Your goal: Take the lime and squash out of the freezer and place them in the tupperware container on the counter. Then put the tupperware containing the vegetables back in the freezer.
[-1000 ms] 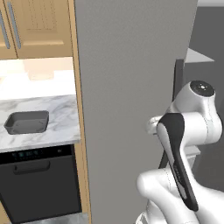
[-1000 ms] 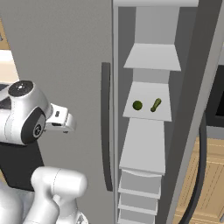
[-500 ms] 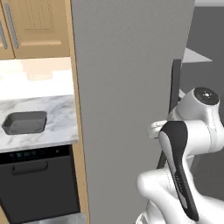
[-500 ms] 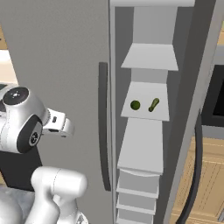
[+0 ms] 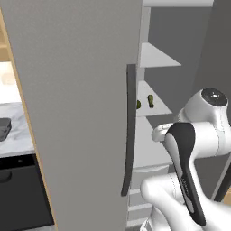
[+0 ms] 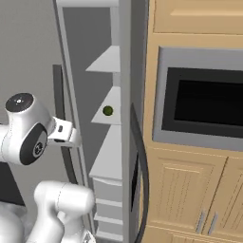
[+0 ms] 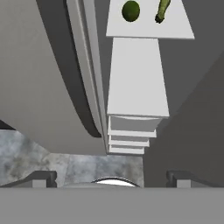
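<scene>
Two small pieces top of hand view: lime (image 7: 131, 10) round, rigid, may roll, pinch across middle; squash (image 7: 162, 10) mid-length. Gripper (image 7: 112, 178) released.

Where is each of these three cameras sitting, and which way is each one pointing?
Left base view: behind the arm's left, facing the freezer door; white arm lower right.
Right base view: behind its right, facing the freezer shelves and the oven; arm lower left.
Hand view: on the hand, looking along the open gripper at the shelves.
Shared: the lime appears in all three; the squash in the left base and hand views.
</scene>
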